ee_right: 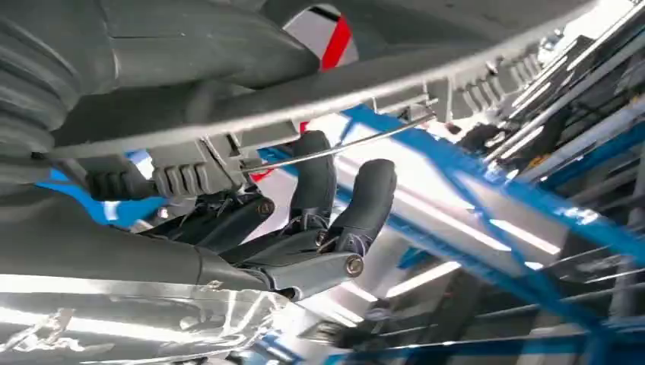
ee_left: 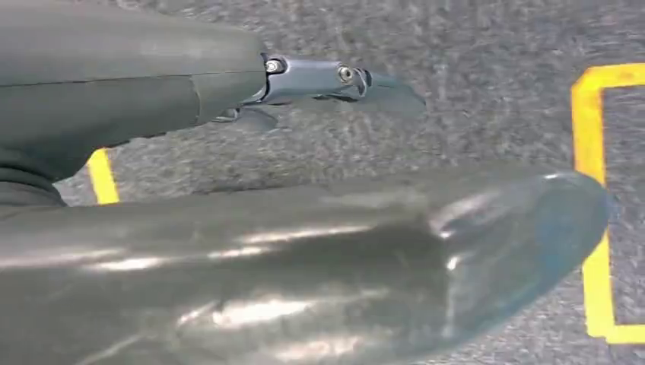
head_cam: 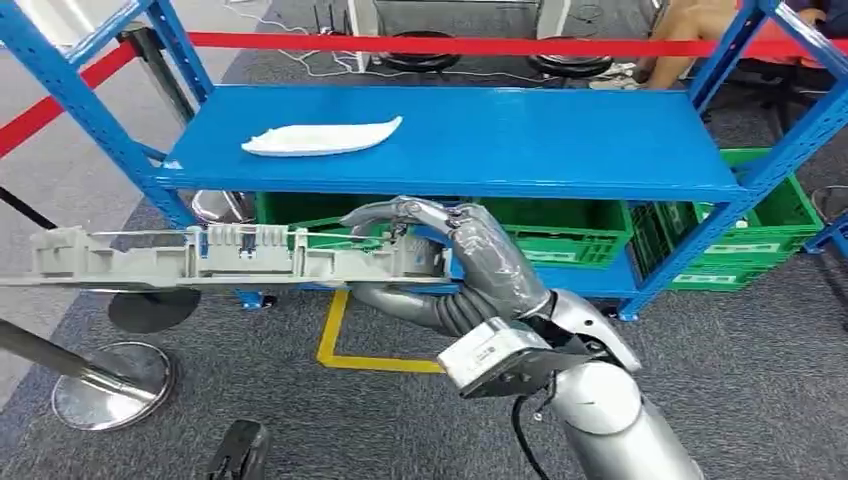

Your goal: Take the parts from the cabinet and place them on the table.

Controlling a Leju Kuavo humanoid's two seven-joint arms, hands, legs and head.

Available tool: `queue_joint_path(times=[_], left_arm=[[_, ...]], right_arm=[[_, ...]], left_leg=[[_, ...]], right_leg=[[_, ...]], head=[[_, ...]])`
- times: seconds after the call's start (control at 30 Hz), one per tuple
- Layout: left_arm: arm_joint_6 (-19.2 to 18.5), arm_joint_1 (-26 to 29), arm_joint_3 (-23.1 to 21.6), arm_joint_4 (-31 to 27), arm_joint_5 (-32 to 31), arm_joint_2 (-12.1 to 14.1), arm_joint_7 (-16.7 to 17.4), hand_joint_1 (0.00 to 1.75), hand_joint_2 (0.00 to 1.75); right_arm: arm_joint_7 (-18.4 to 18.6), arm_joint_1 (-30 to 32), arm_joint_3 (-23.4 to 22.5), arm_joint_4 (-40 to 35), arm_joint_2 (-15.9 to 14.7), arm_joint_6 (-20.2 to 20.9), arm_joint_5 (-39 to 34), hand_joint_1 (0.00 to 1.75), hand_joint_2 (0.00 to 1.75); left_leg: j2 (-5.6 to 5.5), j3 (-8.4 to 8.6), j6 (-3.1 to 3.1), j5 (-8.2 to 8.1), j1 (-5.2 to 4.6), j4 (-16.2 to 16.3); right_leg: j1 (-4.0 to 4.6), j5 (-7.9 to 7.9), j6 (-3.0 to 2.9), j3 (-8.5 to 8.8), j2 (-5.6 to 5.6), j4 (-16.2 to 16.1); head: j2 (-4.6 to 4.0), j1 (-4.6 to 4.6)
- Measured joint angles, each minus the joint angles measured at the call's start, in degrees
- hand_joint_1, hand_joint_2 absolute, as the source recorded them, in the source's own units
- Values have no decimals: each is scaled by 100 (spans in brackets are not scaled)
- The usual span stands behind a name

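— Where is our long grey part [head_cam: 210, 258]?
— Level, running sideways in front of the blue shelf [head_cam: 450, 140].
— Our right hand [head_cam: 440, 245]?
— Fingers [ee_right: 365, 205] clamped around its right end. Our left hand [ee_left: 335, 80] holds nothing, fingers extended.

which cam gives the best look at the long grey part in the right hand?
Head view: the long grey part shows nearly end to end, held level by the right hand before the blue shelf. The right wrist view gives a close underside stretch over dark fingers. The left wrist view looks at carpet.
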Motion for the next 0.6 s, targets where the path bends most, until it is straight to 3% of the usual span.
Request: queue_joint_path(times=[0.03, 0.07, 0.13, 0.17, 0.2, 0.23, 0.27, 0.33, 0.37, 0.4, 0.43, 0.5, 0.53, 0.57, 0.6], left_arm=[[2, 17, -16, -2, 15, -11, 13, 0, 0], [7, 19, -26, -2, 26, -7, 26, 0, 0], [11, 12, -63, -2, 37, -7, 26, 0, 0], [11, 14, -81, -2, 41, -11, 26, 0, 0], [13, 25, -94, -2, 61, -13, 26, 0, 0], [17, 37, -105, -2, 74, -13, 26, 0, 0], [22, 42, -110, -2, 81, -11, 26, 0, 0], [33, 40, -114, -2, 100, -7, 26, 0, 0], [35, 42, -114, -2, 102, -7, 26, 0, 0], [35, 39, -114, -2, 122, -7, 26, 0, 0], [39, 43, -116, -2, 133, -7, 24, 0, 0], [52, 50, -116, -2, 133, -4, 24, 0, 0], [54, 58, -118, -2, 133, -2, 24, 0, 0], [55, 56, -118, -2, 135, 20, 24, 0, 0], [55, 55, -118, -2, 135, 17, 24, 0, 0]], right_arm=[[-4, -8, 2, 18, -15, -7, 15, 175, 175], [-4, -8, 2, 24, -33, -15, 31, 175, 175], [-2, -10, 11, 35, -57, -26, 46, 175, 175], [-4, -9, 15, 35, -63, -41, 63, 175, 175], [-4, -7, 15, 37, -70, -66, 81, 175, 175], [-2, -4, 15, 44, -83, -83, 101, 175, 175], [-2, -4, 15, 53, -94, -85, 112, 175, 175], [-2, -4, 18, 74, -103, -85, 127, 175, 175], [-2, -7, 20, 79, -103, -85, 131, 175, 175], [-2, -13, 22, 81, -103, -85, 131, 175, 175], [-7, -16, 22, 85, -105, -92, 131, 175, 175], [-4, -10, 20, 109, -114, -98, 129, 175, 175], [-4, -3, 20, 122, -118, -98, 131, 175, 175], [-2, -7, 22, 133, -118, -96, 133, 175, 175], [-4, -9, 22, 136, -118, -96, 133, 175, 175]], left_leg=[[20, -44, 73, 76, 27, -19], [32, -105, 127, 135, 27, -19], [33, -253, 180, 261, 17, -18], [33, -334, 189, 326, 8, -14], [34, -419, 189, 392, -3, -11], [35, -500, 183, 457, -9, -8], [37, -581, 174, 518, -10, -7], [36, -710, 143, 629, -4, -7], [33, -743, 119, 668, 2, -6], [37, -796, 77, 716, -15, -3], [37, -813, 40, 792, 3, -5], [38, -826, -16, 896, 28, -65], [29, -839, -61, 939, 8, -92], [22, -891, -77, 799, 19, -52], [24, -975, -91, 498, 10, 198]], right_leg=[[-11, 7, 34, -30, 5, 4], [-24, -239, 63, -117, 0, 119], [-25, -928, 103, -341, 2, 912], [-24, -1179, 111, -467, 4, 1396], [-24, -1313, 115, -544, 4, 1797], [-23, -1256, 108, -508, 5, 1950], [-18, -1072, 96, -346, 5, 1839], [-14, -726, 55, 296, 6, 996], [-10, -763, 29, 657, 14, 456], [22, -931, 13, 940, 27, 53], [32, -975, -23, 969, 29, -77], [65, -900, -59, 892, 44, -40], [38, -816, -109, 866, 31, -105], [9, -752, -172, 845, 4, -133], [-5, -695, -228, 791, 2, -142]], head=[[0, -7], [0, 9], [0, 20], [0, 20], [0, 24], [0, 17], [0, 22], [0, 20], [0, 22], [0, 15], [0, 13], [0, 15], [0, 19], [0, 18], [0, -18]])
